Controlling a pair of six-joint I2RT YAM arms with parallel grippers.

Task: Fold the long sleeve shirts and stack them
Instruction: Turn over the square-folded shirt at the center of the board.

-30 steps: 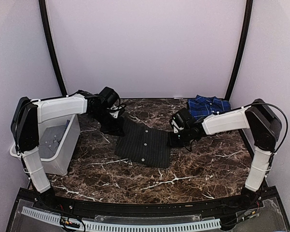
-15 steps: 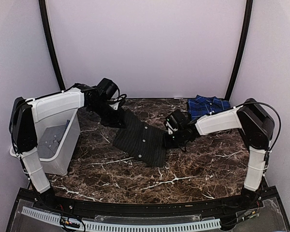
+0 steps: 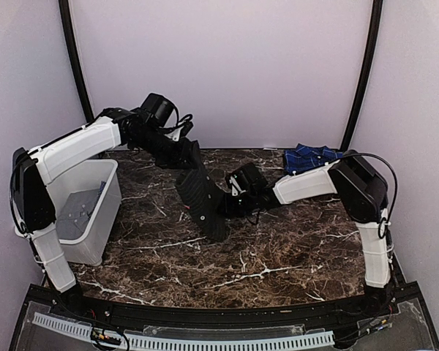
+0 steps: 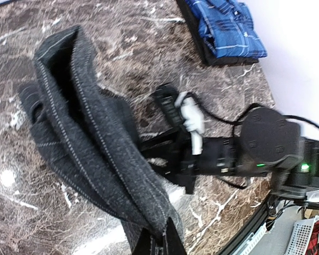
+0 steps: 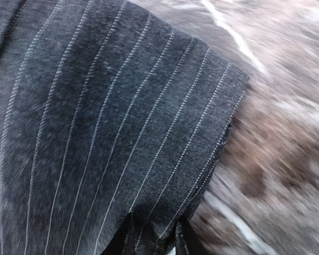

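Higher and further back now: left end effector [image 3: 184,148], clamped on the black pinstripe shirt [image 3: 202,199], lifting it mostly off the counter [image 3: 300,256]; right end effector [image 5: 155,240], shifted left, pinches its edge. Likely mid-fold. Far right, the plaid shirt [image 3: 312,157] lies folded.

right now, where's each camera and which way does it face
top external: above, behind the bases, facing the back wall; left arm, right arm, pinstripe shirt, plaid shirt
left wrist: raised, looking down the pinstripe shirt at the right arm; left fingertips
right wrist: low, close on that shirt; right fingertips
shared by all: pinstripe shirt
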